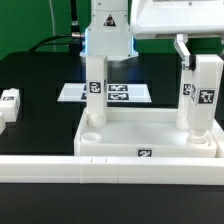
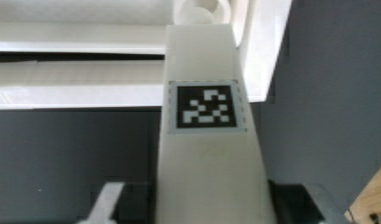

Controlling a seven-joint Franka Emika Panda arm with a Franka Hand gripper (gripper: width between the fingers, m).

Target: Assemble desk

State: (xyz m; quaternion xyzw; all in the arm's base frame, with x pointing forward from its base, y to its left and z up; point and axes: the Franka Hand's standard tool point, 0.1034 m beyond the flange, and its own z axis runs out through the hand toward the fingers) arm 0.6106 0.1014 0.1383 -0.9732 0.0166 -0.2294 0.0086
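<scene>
White plastic desk top (image 1: 140, 128) lies in the middle of the table, just behind the long rail (image 1: 60, 168). The gripper (image 2: 205, 205) has its two fingers (image 2: 112, 200) pressed tight on both sides of the held leg (image 1: 93, 100). It keeps the leg upright on the desk top, on the exterior view's right, I think so the leg can go into its hole. The standing leg (image 1: 205, 95) is up on the exterior view's left. The loose leg (image 1: 10, 102) waits far off to the left.
</scene>
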